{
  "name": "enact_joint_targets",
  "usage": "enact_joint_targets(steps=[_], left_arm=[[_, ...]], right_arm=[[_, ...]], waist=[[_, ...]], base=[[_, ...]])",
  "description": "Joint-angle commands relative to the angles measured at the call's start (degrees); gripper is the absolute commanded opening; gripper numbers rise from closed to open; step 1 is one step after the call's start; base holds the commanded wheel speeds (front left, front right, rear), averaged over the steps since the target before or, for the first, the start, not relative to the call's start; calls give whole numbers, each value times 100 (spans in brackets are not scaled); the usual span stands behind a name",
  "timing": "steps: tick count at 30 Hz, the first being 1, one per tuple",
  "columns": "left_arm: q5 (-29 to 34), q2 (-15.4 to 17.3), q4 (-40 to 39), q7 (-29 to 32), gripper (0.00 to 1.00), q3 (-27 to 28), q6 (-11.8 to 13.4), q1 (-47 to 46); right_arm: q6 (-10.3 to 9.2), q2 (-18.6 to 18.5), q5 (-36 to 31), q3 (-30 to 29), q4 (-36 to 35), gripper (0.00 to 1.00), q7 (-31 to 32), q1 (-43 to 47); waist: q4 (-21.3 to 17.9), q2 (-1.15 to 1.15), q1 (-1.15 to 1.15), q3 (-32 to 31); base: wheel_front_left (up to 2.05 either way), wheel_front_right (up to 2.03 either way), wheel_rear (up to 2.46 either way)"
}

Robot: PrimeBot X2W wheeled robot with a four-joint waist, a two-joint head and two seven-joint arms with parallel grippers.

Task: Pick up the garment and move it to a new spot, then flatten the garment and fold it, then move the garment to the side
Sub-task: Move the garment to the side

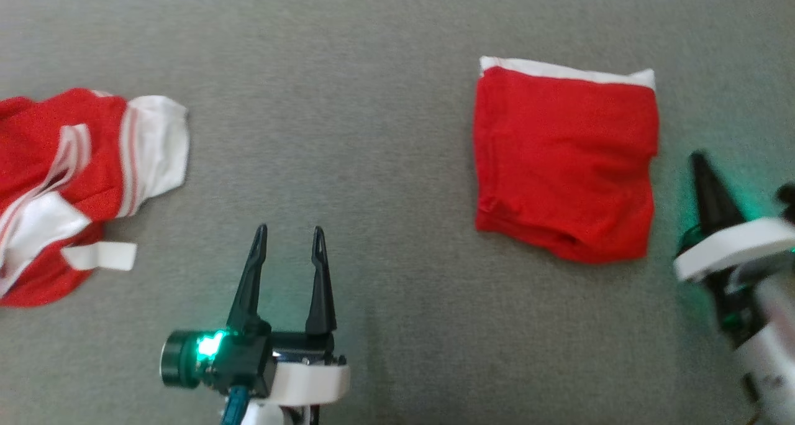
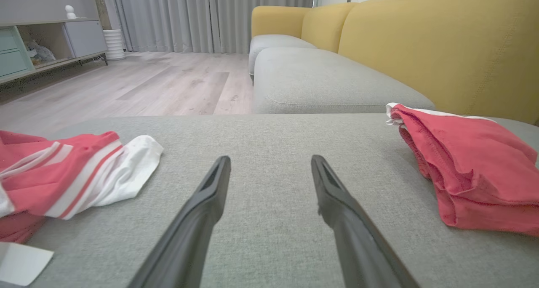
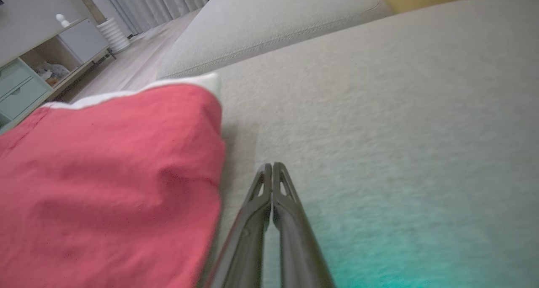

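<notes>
The folded garment (image 1: 565,164), a red square with a white band (image 1: 562,71) along its far edge, lies flat on the grey cushion (image 1: 372,114). The right gripper (image 1: 700,161) is just beside the right edge of this garment, low over the cushion, with its two fingers pressed together and nothing between them. The left gripper (image 1: 289,231) stands well apart to the left of the folded garment, its fingers spread wide and empty. Further to the left lies a crumpled red-and-white garment (image 1: 68,182). I judge that the folding is done and the step in hand is to move the garment to the side. Closed fingers cannot take cloth, so the right gripper should first part them, then catch all layers at the right edge together, not only the top one. A slow, low slide should keep the fold; a high lift may let the layers fall open.
</notes>
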Motion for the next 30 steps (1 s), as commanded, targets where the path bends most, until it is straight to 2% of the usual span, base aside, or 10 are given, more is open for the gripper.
enact_joint_targets(steps=[1,11,12,13,20,26,27,28,29,30], left_arm=[[79,-6,-199,-29,100,157,44,-198],[317,-6,-75,-29,100,100,-79,-619],[324,-6,-56,-29,100,87,-82,-622],[329,-6,-42,-29,100,77,-85,-613],[292,-6,-8,-29,100,35,-80,-476],[215,-6,-27,-29,100,-46,-25,-419],[202,-6,-32,-29,100,-58,-13,-410],[191,-6,-37,-29,100,-66,0,-401],[191,-6,-37,-29,100,-66,0,-401],[174,-6,-46,-29,100,-68,21,-386]], right_arm=[[-4,-292,66,105,-214,0,-79,-207],[-4,-1010,671,661,-803,0,-141,-425],[-4,-998,729,725,-838,14,-152,-394],[-4,-981,789,793,-861,100,-156,-359],[-4,-697,1017,1479,-855,100,-15,-152],[-4,-238,1071,1659,-132,100,273,-171],[-4,-160,1039,1664,-11,80,301,-198],[-4,-81,1032,1695,57,42,337,-218],[-4,-81,1032,1695,57,42,337,-218],[-4,-1,1041,1747,139,0,389,-249]], waist=[[-223,0,-1,216],[-540,0,-1,561],[-525,0,-1,526],[-504,0,-1,484],[-301,0,-1,216],[-93,0,-1,92],[-67,0,-1,85],[-47,0,-1,81],[-47,0,-1,81],[-22,0,-1,87]], base=[[0,0,0],[0,0,0],[0,0,0],[0,0,0],[0,0,0],[0,0,0],[0,0,0],[0,0,0],[0,0,0],[0,0,0]])
